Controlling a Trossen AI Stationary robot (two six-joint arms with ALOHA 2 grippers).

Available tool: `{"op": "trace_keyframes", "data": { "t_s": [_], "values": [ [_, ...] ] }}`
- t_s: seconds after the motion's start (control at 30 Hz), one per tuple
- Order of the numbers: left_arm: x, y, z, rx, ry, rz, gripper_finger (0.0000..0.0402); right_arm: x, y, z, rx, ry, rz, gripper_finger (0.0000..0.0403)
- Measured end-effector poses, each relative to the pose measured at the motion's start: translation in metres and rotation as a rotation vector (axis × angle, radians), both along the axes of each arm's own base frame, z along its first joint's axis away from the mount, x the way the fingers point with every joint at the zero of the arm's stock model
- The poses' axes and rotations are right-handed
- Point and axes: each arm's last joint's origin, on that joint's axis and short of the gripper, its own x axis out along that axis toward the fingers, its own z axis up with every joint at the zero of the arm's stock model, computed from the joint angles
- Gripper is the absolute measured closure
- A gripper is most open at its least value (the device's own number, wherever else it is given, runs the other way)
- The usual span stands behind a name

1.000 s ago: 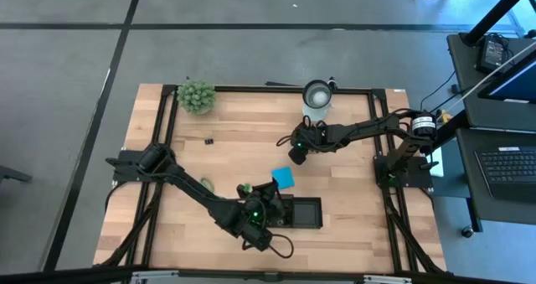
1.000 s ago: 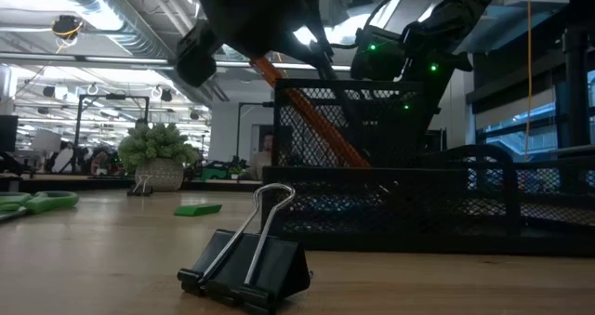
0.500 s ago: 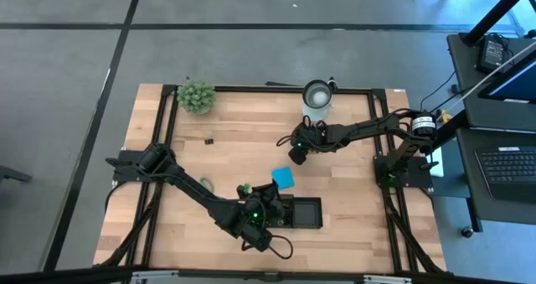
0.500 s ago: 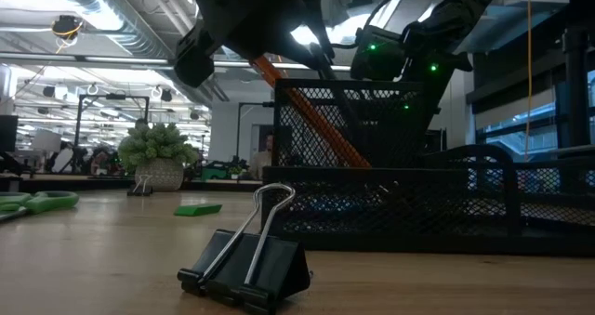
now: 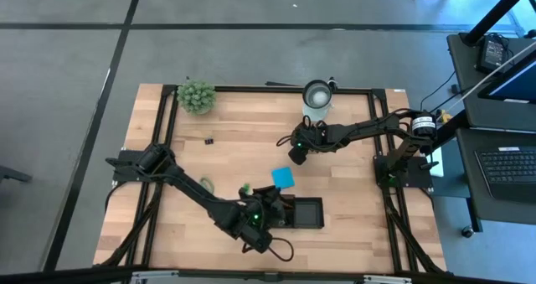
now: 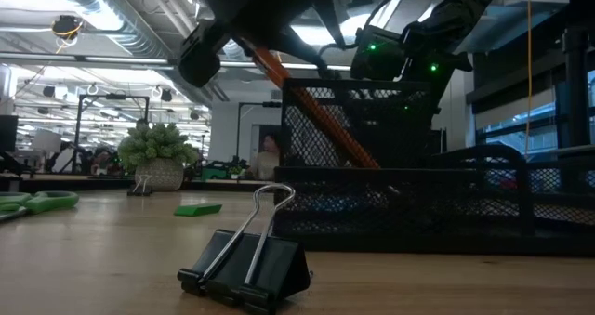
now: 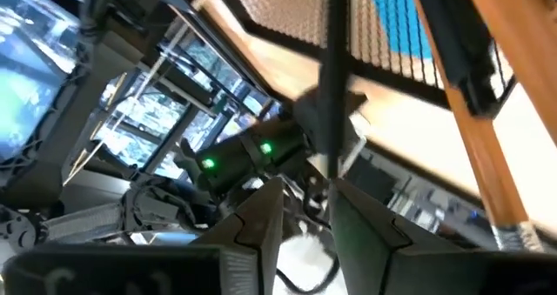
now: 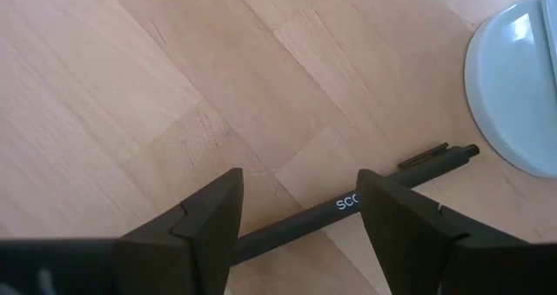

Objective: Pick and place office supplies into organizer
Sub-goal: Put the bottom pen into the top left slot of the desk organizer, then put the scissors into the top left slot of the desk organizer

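Observation:
The organizer [image 5: 303, 214], a black mesh tray, sits near the table's near edge, with an orange pencil [image 6: 316, 111] leaning inside its tall compartment. My left gripper [image 5: 270, 209] is over the organizer's left end, part open around a black pen [image 7: 334, 86]. My right gripper [image 8: 300, 230] hovers open at mid-table, its fingers either side of a second black pen [image 8: 383, 186] lying flat on the wood. The blue note pad [image 5: 283, 178], the small green block [image 5: 245, 188] and the green scissors [image 6: 37, 202] lie loose on the table. My left gripper has a thin black pen [image 7: 335, 160] between its two fingers, and the pen runs on past the fingertips toward the organizer's mesh [image 7: 383, 34]. Which part of the pen the fingers are around, I cannot tell. An orange pencil [image 7: 466, 112] runs beside it, outside the fingers.
A white round cup [image 5: 317, 93] stands just beyond the right gripper, and a fuzzy plant ball [image 5: 196, 96] at the far left corner. A tiny black clip [image 5: 208, 140] lies left of centre. A large black binder clip [image 6: 246, 259] sits near the near edge.
My left gripper has shifted slightly toward the table's right edge. The organizer has slid a little the same way, and the leaning pencil has moved with it. The right gripper has stayed still.

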Motion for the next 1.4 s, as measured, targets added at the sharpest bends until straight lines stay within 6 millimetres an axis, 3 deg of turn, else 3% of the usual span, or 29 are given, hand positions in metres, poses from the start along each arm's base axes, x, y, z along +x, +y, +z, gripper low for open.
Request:
{"op": "trace_keyframes", "data": {
  "t_s": [0.4, 0.6, 0.77, 1.0, 1.1, 1.2, 1.3, 1.4],
  "values": [
    [-0.003, 0.000, 0.010, -0.051, -0.089, 0.028, 0.0295, 0.000, 0.000, 0.000, 0.001, 0.004, -0.001, 0.0175],
    [-0.014, 0.002, 0.051, -0.245, -0.339, 0.091, 0.0295, -0.001, 0.000, 0.000, 0.003, 0.012, -0.003, 0.0175],
    [-0.035, 0.008, 0.098, -0.621, -0.748, 0.215, 0.0295, -0.002, 0.000, -0.001, 0.005, 0.015, -0.005, 0.0175],
    [-0.079, 0.035, 0.145, -1.138, -1.224, 0.468, 0.0295, -0.002, 0.001, -0.001, 0.015, 0.014, -0.009, 0.0175],
    [-0.103, 0.054, 0.156, -1.341, -1.285, 0.655, 0.0296, -0.002, 0.001, -0.001, 0.036, 0.010, -0.018, 0.0175],
    [-0.129, 0.078, 0.161, -1.508, -1.280, 0.983, 0.0296, -0.002, 0.002, -0.001, 0.058, 0.009, -0.008, 0.0175],
    [-0.151, 0.094, 0.157, -1.504, -1.271, 1.274, 0.0296, -0.002, 0.002, -0.002, 0.062, 0.009, -0.006, 0.0175],
    [-0.165, 0.102, 0.146, -1.378, -1.176, 1.368, 0.0296, -0.002, 0.002, -0.002, 0.060, 0.011, 0.000, 0.0175]
  ]
}}
